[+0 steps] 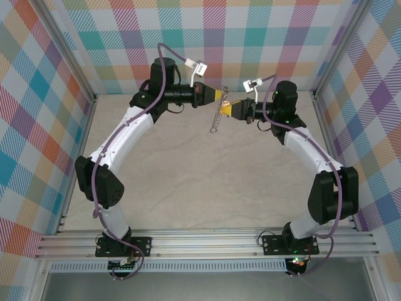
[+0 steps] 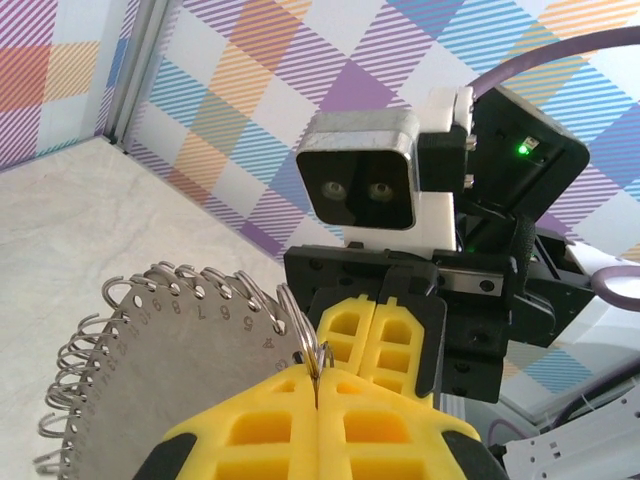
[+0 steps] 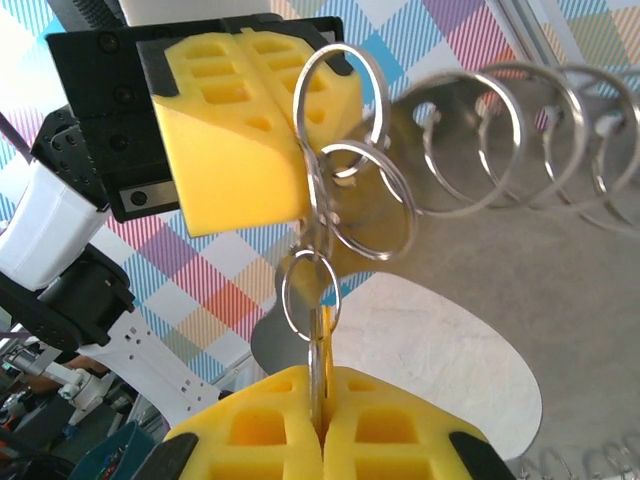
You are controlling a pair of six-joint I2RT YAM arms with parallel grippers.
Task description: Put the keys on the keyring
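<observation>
From above, your left gripper and right gripper meet tip to tip near the far wall. The keyring hangs between them as a short strand whose long axis runs toward you. The bare tabletop is open all round.

Your left wrist view shows what that hides: the keyring is a flat numbered plate edged with wire loops, fanning left. The left gripper is clenched on one loop, and the right gripper is just beyond.

Your right wrist view shows the right gripper clamped on a thin upright key, seen edge-on, under the left gripper.
</observation>
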